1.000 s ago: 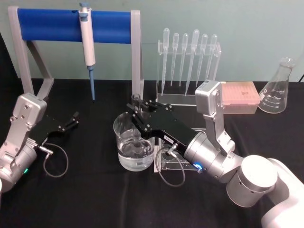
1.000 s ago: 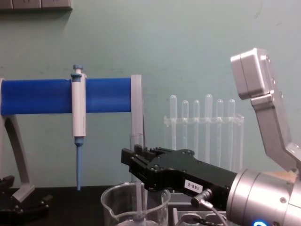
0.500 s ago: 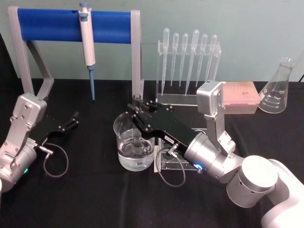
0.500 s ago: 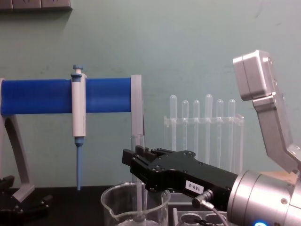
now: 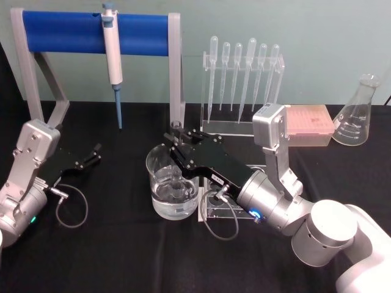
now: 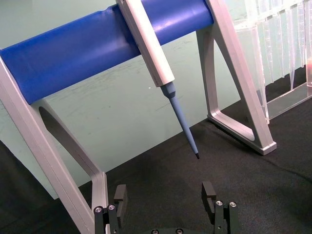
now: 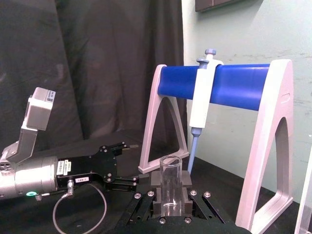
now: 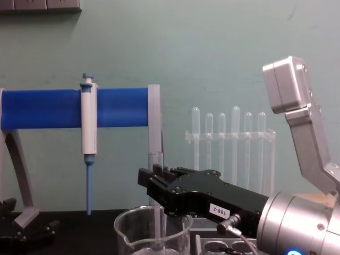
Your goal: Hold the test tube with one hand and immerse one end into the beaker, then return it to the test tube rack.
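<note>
The right gripper, a black two-fingered pincer on a silver arm, reaches in over the wide clear glass beaker, which stands near the middle of the black table. It is closed on the long clear glass test tube. In the right wrist view its two fingers press against opposite sides of the tube a little below the open rim. The tube stands upright. In the chest view its top rises above the gripper and its lower part runs down inside the beaker. The beaker holds clear liquid; whether the tube's round end touches the bottom cannot be told.

Just beside the beaker, under the right arm, lies the clear plastic test tube rack (its round holes show at the bottom edge of the chest view).

The left gripper rests low at the left side of the table, well apart from the beaker. Its fingers are spread wide with nothing between them, as the left wrist view shows.

Behind stand a grey frame with a blue bar carrying a white-and-blue pipette, a clear stand of plastic droppers, a pink box and a glass conical flask.
</note>
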